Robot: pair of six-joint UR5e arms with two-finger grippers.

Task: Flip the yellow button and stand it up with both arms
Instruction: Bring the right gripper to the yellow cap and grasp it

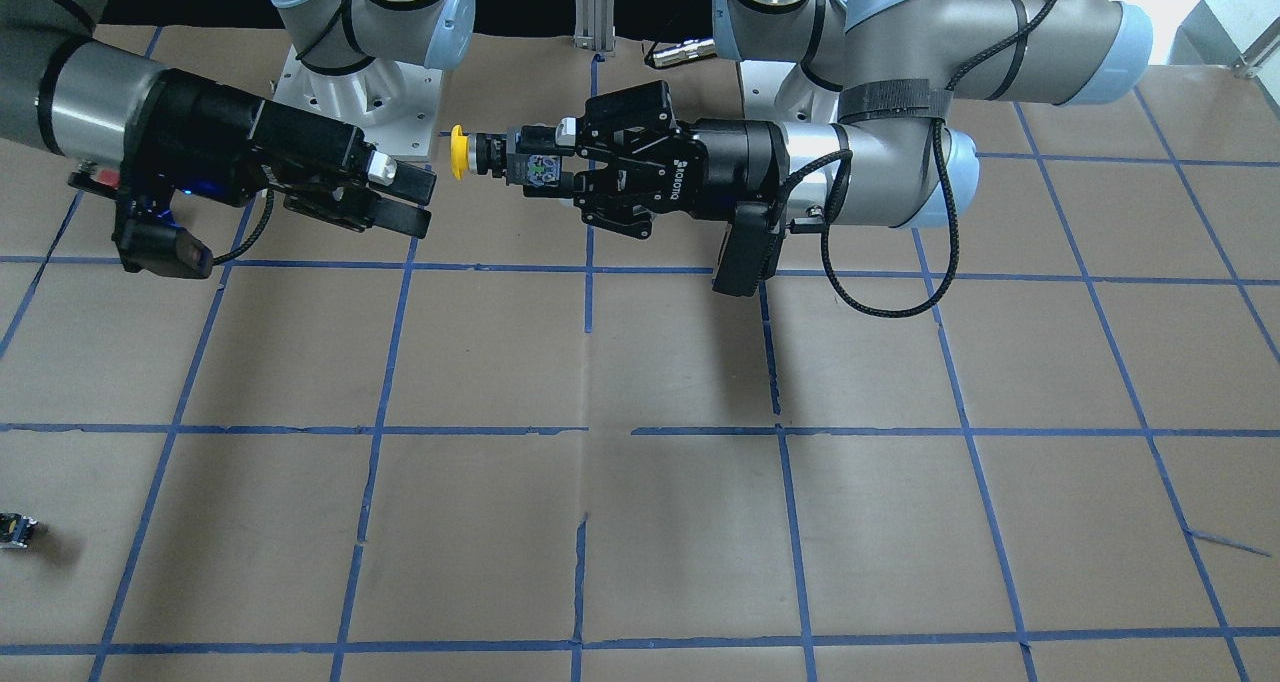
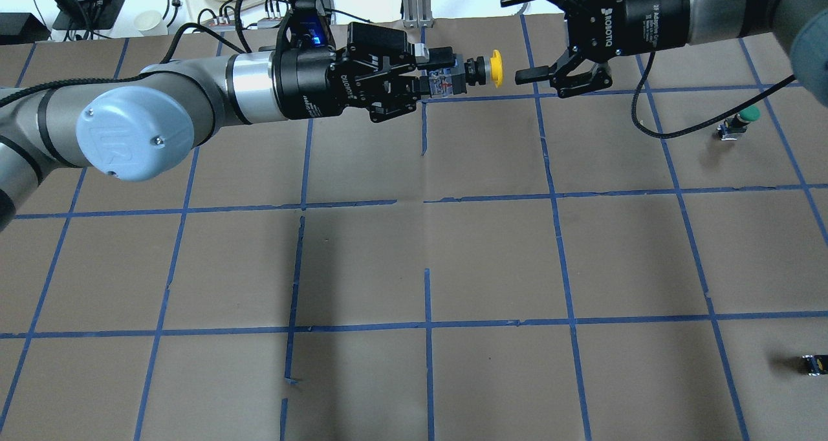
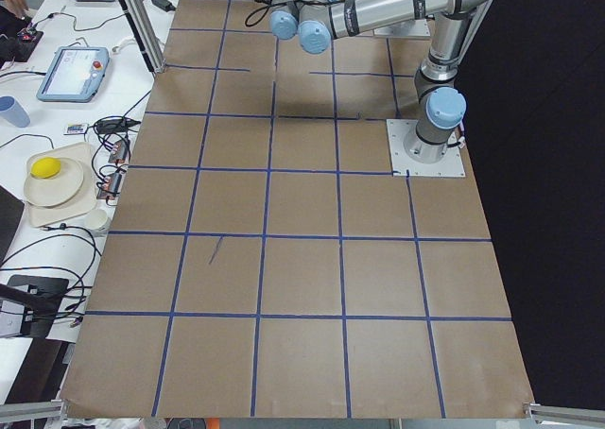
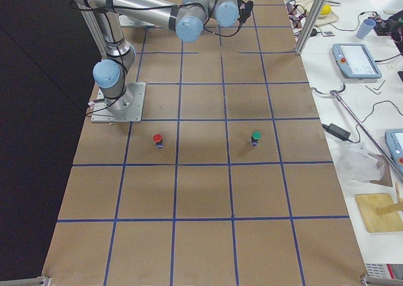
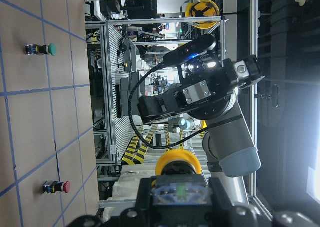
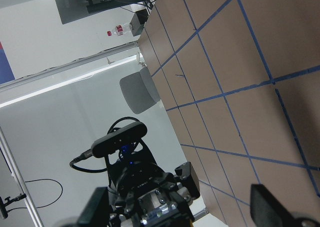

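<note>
My left gripper [image 2: 440,72] is shut on the black-grey body of the yellow button [image 2: 495,67] and holds it level, well above the table. The yellow cap [image 1: 458,152] points sideways at my right gripper [image 2: 519,38]. The right gripper is open and empty, its fingertips a short gap from the cap and not touching it. In the front-facing view the left gripper [image 1: 550,162] is right of the right gripper [image 1: 410,200]. The left wrist view shows the cap [image 5: 177,163] from behind, with the right arm beyond it.
A green-capped button [image 2: 744,119] stands on the table on the right side. A red-capped button [image 4: 157,138] stands near the right arm's base. Brown paper with blue tape lines covers the table [image 2: 427,234].
</note>
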